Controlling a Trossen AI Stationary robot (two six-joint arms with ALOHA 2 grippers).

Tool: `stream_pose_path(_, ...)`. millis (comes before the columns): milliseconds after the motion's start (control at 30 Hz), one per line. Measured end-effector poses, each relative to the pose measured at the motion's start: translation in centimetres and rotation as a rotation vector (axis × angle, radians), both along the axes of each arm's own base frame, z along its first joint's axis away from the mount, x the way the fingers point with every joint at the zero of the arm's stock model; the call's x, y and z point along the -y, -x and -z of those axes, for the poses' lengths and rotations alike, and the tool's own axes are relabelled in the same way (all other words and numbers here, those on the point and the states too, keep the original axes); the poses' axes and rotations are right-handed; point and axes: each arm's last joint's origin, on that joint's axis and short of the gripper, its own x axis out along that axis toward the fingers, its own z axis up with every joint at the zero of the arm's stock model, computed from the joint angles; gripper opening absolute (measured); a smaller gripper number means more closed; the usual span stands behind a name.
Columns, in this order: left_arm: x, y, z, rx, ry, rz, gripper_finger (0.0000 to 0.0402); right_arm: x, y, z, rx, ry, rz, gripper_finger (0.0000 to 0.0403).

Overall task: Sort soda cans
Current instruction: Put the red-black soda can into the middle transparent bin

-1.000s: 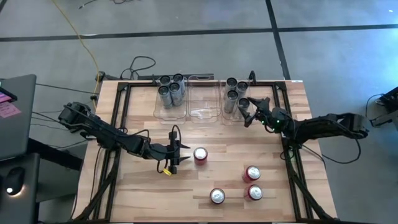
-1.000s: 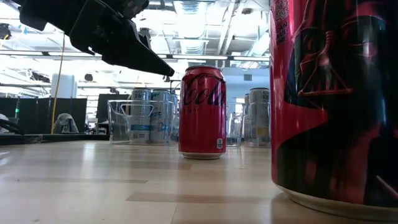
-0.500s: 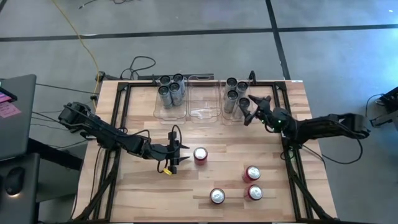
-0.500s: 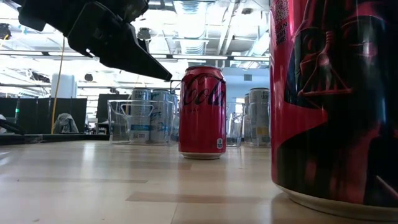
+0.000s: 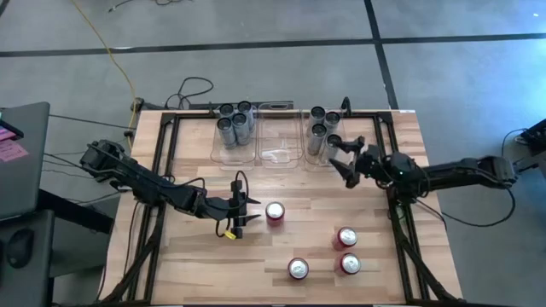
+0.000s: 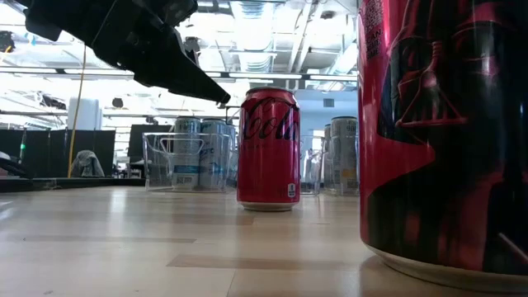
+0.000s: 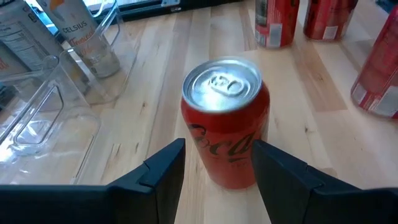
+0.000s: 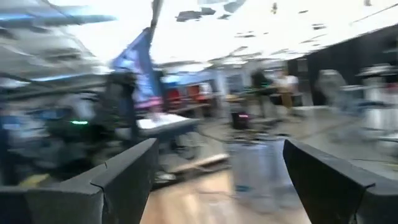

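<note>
Left pincer spread open just short of red can, top visible only wrist-side.

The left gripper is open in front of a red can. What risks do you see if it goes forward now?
The left gripper is open, its fingers just short of the red can; closing early could pinch the rim and tip it. Pushing forward might slide the upright can to the right.

Light wooden surface sitting on grey concrete floor; yellow cable trailing upper left; ceiling strip lights glowing overhead.
</note>
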Motion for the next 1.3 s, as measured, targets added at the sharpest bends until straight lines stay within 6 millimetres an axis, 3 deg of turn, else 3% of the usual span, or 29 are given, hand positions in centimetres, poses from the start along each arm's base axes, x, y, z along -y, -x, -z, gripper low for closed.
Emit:
stream_pose_path(267,0.7,-0.3,-1.1,0.111,0.059,0.074,0.0204,-2.6,-1.3,-1.6,-0.038,-0.005,-0.174,0.0363)
stream_pose_path(533,-1.1,-1.0,-1.2,0.129,0.185,0.049,0.0306,-4.1,-1.8,-4.1,0.031,-0.010,-0.264,0.0363)
stream_pose_path(767,-1.9,-1.3,-1.3,0.129,0.194,0.086,0.0375,-4.2,-2.0,-4.3,0.004,-0.017,-0.232,0.0363)
stream_pose_path(1000,-2.2,-1.4,-1.3,0.136,0.185,0.078,0.0389,-4.0,-2.0,-4.2,-0.009,-0.018,-0.213,0.0363)
stream_pose_path(1300,-2.0,-3.7,2.0,0.089,0.177,0.078,0.0389,-4.1,-2.0,-4.1,-0.013,-0.026,-0.218,0.0363)
